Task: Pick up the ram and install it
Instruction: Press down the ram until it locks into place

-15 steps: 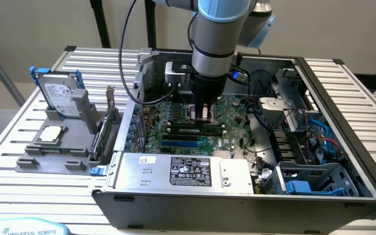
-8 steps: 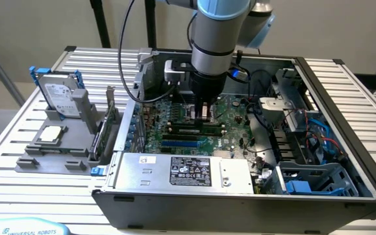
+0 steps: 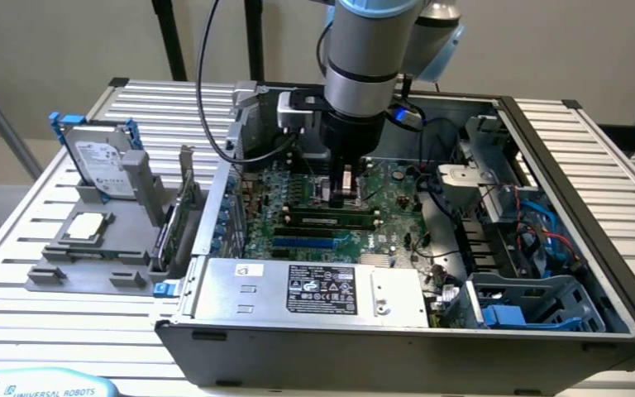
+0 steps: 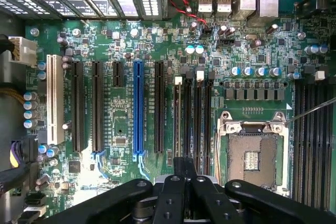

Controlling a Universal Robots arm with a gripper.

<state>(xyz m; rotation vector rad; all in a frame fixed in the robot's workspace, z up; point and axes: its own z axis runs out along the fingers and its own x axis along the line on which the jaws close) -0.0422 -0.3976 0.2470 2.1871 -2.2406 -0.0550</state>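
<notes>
Slatted table (image 3: 64,306) | claw (image 3: 346,198) over motherboard (image 4: 121,129) | "UNIVERSAL ROBOTS" label (image 3: 53,392)

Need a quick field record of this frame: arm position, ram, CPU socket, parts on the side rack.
gripper: lowered inside the open PC case, over the motherboard
ram: one green stick lies in a slot just below the gripper in the exterior view
CPU socket: open, no chip in it
side rack: holds a hard drive and a silver processor

Count on inspection: one open computer case (image 3: 582,248); one motherboard (image 4: 157,51); one blue expansion slot (image 4: 138,108); one white expansion slot (image 4: 52,98); one empty processor socket (image 4: 252,153); one power supply (image 3: 317,289); one hard drive (image 3: 106,165), left of frame.
</notes>
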